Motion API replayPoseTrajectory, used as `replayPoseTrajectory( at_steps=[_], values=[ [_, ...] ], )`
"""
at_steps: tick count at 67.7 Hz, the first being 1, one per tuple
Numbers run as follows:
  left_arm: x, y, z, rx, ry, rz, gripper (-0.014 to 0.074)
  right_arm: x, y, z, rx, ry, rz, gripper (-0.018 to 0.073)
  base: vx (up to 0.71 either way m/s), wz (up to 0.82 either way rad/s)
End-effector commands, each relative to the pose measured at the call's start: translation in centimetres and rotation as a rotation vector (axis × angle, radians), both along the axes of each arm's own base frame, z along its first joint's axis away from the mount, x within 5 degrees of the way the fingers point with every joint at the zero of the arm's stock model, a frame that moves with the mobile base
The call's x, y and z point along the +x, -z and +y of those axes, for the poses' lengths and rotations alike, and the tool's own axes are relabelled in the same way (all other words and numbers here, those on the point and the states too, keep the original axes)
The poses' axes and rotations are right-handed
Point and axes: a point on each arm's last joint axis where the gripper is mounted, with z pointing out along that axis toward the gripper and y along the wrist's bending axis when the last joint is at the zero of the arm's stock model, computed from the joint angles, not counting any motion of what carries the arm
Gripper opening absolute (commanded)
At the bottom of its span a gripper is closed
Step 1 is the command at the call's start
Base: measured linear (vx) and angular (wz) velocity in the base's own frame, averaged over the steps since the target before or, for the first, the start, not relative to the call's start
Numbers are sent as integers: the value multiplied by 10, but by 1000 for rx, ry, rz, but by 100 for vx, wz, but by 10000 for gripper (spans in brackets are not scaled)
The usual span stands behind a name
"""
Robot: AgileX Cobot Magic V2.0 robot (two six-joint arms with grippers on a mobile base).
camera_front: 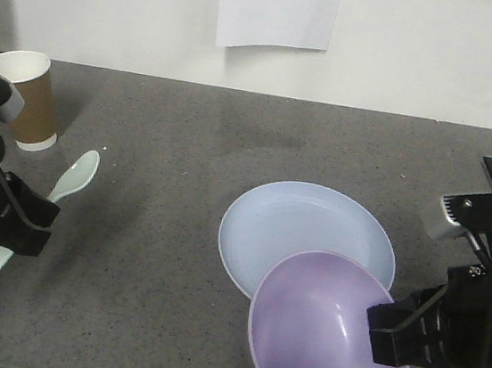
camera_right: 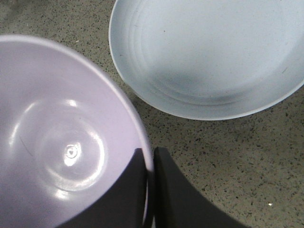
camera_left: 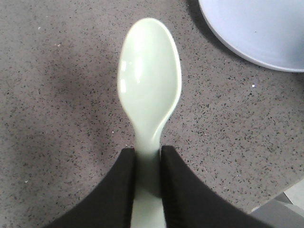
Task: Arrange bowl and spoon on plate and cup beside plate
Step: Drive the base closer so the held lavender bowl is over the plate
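While looking across the grey speckled table (camera_front: 183, 185) from its left side, I am noting the cup (camera_front: 25, 98) first. It is standing upright at the far left edge, mouth up, and nothing is touching it.

Just near of the cup, the spoon (camera_front: 74, 179) is lying on a diagonal, with its oval end pointing far and right and its handle end pointing near and left. My left gripper (camera_front: 30, 227) is pinching the handle about midway. In the left wrist view the two black fingers (camera_left: 187, 194) are pressing on either side of the handle (camera_left: 148, 161), and the oval end is sticking out beyond them, hollow side up. I cannot tell whether the spoon is resting on the table or sitting just above it.

Right of centre, the plate (camera_front: 304, 223) is sitting flat on the table with nothing on it.

At the near right, the bowl (camera_front: 317, 336) is tilting, open side up. In the front view it is overlapping the plate's near rim, while the right wrist view is showing a strip of table between the bowl (camera_right: 61, 133) and the plate (camera_right: 209, 57). My right gripper (camera_front: 394, 332) is clamping the bowl's right rim, one finger (camera_right: 128, 190) inside the wall and the other outside.

On the far wall (camera_front: 425, 44), a sheet of paper (camera_front: 279, 9) is hanging.
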Motion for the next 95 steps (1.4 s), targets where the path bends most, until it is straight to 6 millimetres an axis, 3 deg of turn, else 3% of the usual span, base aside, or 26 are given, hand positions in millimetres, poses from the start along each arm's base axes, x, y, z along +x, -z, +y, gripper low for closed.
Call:
replayPoseTrajectory(
  at_steps=[1, 95],
  values=[
    [0, -15, -2, -45, -11, -84, 77, 2, -14, 1, 48, 17, -70, -1, 3, 1],
    [0, -15, -2, -45, -11, -84, 77, 2, -14, 1, 48, 17, -70, -1, 1, 0]
  ],
)
